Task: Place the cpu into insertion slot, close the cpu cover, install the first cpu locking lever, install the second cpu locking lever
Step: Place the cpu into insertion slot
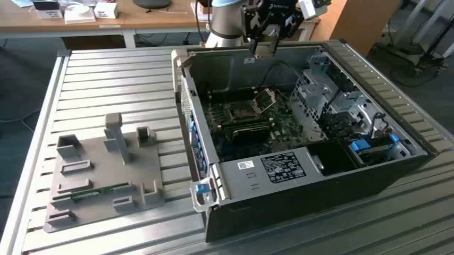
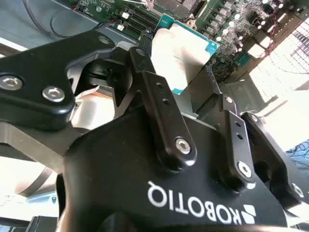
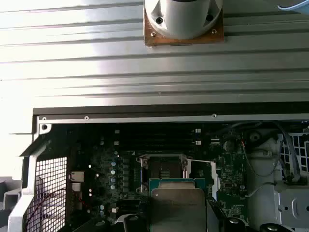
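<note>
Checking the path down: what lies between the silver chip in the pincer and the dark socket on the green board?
Only open air in the exterior view, between the flat silver-grey cpu in the black pincer and the dark metal-rimmed insertion slot.

The case [image 1: 298, 196] lies open on top, so you reach the board [image 1: 284, 125] from above. Your gripper [image 1: 264, 47], clamped on the cpu [image 2: 186, 48], hangs high near the far wall [image 1: 234, 66], touching no part of the case. Straight down over the slot [image 3: 161, 169] the way is free, but the cover [image 1: 265, 99] stands upright at its edge on the exterior view's right. Farther that way the drive cage [image 1: 322, 90] rises tall, a black cable [image 1: 284, 68] looped beside it. The labelled grey box [image 1: 280, 166] blocks the near end. The side wall [image 1: 186, 106] hems the exterior view's left. Beyond it bare table [image 1: 106, 85] gives you room, as far as the grey fixture [image 1: 106, 170].
</note>
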You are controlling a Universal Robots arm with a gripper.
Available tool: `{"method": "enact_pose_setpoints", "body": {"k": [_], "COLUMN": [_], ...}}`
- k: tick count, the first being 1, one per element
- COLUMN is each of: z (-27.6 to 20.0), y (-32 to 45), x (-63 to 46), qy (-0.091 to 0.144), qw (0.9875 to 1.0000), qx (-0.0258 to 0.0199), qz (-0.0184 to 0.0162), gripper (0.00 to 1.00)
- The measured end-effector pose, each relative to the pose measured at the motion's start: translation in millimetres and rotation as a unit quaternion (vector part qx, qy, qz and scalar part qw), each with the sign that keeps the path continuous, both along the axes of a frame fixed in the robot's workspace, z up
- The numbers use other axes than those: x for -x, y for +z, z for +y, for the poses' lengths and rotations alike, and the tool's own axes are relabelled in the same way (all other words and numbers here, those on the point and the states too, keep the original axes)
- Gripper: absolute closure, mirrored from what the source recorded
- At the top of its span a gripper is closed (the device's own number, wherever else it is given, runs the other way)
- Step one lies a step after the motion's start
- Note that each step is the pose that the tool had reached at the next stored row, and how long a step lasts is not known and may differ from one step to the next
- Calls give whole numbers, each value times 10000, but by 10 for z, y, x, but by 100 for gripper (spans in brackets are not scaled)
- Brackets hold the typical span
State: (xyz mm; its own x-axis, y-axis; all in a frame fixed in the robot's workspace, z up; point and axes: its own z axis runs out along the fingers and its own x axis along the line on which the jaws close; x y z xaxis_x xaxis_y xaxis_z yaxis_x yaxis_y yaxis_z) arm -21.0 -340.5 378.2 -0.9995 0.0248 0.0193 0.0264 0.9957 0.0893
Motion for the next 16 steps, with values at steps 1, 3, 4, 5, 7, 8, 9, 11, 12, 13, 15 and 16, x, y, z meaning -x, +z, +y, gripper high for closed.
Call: {"method": "enact_pose_setpoints", "body": {"k": [1,3,4,5,7,8,9,11,12,13,15,16], "z": [0,0,0,0,0,0,0,0,0,0,0,0], "y": [0,0,0,0,-7,-10,-13,-17,-18,-21,-26,-32], "x": [0,0,0,0,0,0,0,0,0,0,0,0], "qy": [0,0,0,0,0,0,0,0,0,0,0,0], "qw": [10000,10000,10000,10000,10000,10000,10000,10000,10000,10000,10000,10000], "qx": [0,0,0,0,0,0,0,1,0,0,-1,0], "qz": [0,0,0,0,0,0,0,0,0,0,0,0], "gripper": [46,46,46,46,46,46,46,46,46,46,46,46]}}
